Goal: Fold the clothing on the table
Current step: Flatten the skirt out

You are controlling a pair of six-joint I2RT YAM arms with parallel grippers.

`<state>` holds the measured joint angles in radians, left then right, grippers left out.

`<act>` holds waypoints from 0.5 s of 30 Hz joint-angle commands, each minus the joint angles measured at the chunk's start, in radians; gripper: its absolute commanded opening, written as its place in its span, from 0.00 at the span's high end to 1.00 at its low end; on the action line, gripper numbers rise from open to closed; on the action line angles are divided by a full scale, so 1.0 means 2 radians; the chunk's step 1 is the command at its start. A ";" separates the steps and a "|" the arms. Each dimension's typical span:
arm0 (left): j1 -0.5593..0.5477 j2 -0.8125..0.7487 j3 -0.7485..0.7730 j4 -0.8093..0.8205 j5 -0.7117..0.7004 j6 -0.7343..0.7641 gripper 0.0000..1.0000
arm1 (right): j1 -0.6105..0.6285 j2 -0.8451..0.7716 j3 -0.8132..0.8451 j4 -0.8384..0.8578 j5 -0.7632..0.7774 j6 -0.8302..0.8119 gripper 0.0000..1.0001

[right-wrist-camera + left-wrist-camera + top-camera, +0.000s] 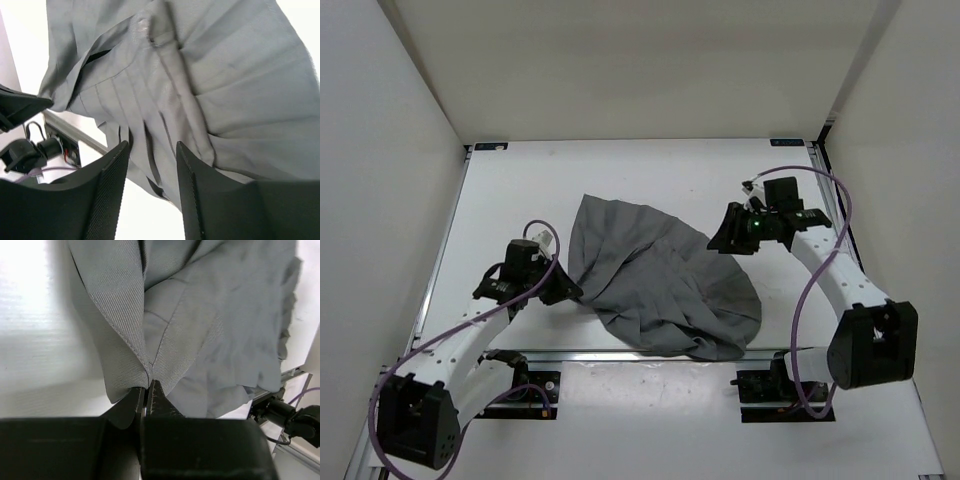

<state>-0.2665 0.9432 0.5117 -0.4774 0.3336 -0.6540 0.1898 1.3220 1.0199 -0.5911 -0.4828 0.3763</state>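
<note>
The clothing (660, 285), a grey pleated garment, lies rumpled across the middle of the white table (620, 170). My left gripper (565, 291) is shut on its left edge; in the left wrist view the jaws pinch a fold of the grey clothing (165, 320) right at the tips of the left gripper (148, 385). At the garment's right edge my right gripper (722, 240) stands open. In the right wrist view the pleated clothing (210, 90) lies beyond the right gripper (152, 146), nothing clamped between the fingers (112, 180).
An aluminium rail (650, 355) runs across the near side just below the garment's lower edge. White walls (390, 100) enclose the table on left, back and right. Purple cables (810, 290) loop beside both arms.
</note>
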 commanded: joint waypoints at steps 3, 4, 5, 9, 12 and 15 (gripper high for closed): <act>-0.009 -0.037 -0.010 -0.021 0.010 0.009 1.00 | 0.025 0.063 0.072 -0.004 -0.032 -0.015 0.51; -0.009 -0.041 -0.015 -0.025 0.010 0.012 1.00 | 0.032 0.087 0.090 -0.003 -0.040 -0.022 0.51; -0.009 -0.045 -0.024 -0.026 0.015 0.010 1.00 | 0.041 0.110 0.115 -0.004 -0.043 -0.022 0.50; -0.003 -0.061 -0.043 -0.035 0.020 0.014 1.00 | 0.081 0.195 0.205 -0.032 -0.036 -0.051 0.50; 0.014 -0.067 -0.046 -0.043 0.026 0.020 1.00 | 0.099 0.250 0.251 -0.065 0.004 -0.074 0.50; 0.011 -0.067 -0.043 -0.046 0.023 0.024 1.00 | 0.105 0.325 0.328 -0.116 0.023 -0.078 0.52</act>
<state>-0.2512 0.8249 0.4206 -0.5495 0.3611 -0.6281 0.3893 1.8805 1.5673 -0.7078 -0.4900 0.2710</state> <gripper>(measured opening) 0.056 0.489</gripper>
